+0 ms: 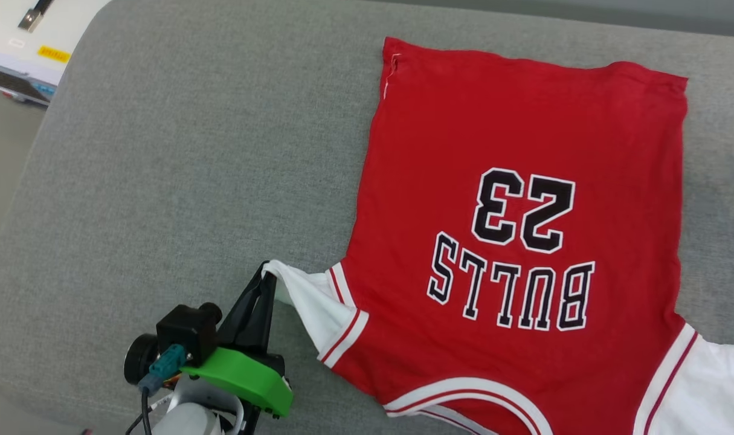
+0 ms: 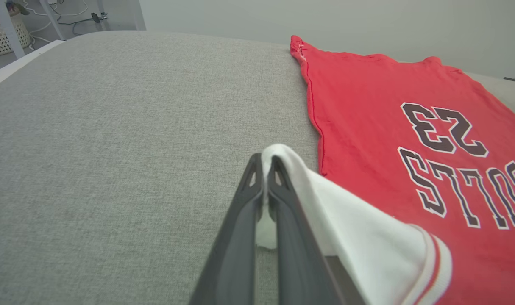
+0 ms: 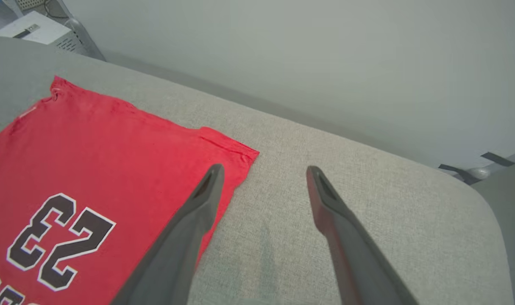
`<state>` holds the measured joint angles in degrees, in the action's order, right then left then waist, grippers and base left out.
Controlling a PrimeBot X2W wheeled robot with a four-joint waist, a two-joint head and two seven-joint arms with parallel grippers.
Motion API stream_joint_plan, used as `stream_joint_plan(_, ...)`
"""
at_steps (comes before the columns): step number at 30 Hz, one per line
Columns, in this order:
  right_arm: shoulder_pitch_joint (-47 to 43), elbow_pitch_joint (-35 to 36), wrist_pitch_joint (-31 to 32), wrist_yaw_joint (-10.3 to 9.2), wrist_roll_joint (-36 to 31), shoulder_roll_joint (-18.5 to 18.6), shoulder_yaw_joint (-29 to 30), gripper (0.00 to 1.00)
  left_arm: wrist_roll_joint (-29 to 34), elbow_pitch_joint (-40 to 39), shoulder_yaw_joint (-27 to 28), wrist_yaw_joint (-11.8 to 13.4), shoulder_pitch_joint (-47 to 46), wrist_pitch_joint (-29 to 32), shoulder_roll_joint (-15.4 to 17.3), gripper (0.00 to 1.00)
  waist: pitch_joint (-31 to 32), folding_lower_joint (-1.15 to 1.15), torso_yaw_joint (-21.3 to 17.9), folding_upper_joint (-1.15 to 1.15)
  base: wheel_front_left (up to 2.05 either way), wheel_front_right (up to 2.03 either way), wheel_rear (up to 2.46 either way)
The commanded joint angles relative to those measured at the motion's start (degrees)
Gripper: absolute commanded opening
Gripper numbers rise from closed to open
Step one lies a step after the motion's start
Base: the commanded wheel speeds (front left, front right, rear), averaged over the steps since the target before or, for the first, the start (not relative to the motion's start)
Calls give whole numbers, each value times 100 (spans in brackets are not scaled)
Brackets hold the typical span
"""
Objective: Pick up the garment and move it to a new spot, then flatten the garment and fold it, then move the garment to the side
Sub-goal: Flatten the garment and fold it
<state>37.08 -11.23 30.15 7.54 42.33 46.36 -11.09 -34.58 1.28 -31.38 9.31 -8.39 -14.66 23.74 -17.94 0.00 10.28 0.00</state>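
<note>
At the lower left of the head view, left gripper (image 1: 269, 275) had its jaws pressed together on the tip of the shirt's (image 1: 524, 133) white sleeve (image 1: 309, 302), tenting it off the cushion (image 1: 161, 181). The shirt lay mostly flat to the right, print up, hem on the far side. Right gripper (image 3: 263, 171) was moving high above the cushion with jaws spread, holding nothing. My read: thin jersey, so light, limp and stretchy. A one-point pull would likely bunch it. Better holds are both shoulders or the doubled trim seams, one per gripper.
</note>
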Motion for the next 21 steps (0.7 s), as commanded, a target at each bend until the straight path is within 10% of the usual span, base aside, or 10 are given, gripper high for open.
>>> stream_joint_plan(1,311,-167,394,-5,72,13,-88,100,101,-42,48,-55,-126,-34,-91,0,-618,0,498,0,0,0,0)
stream_joint_plan(9,1696,-1146,2368,-5,-247,-242,-316,100,484,-99,188,-331,-344,-34,-503,0,-1142,0,861,0,0,0,0)
stream_joint_plan(21,1883,-1999,2790,-5,-1002,-498,-464,100,951,-21,398,-690,-428,-34,-975,0,-1538,0,1094,0,0,0,0)
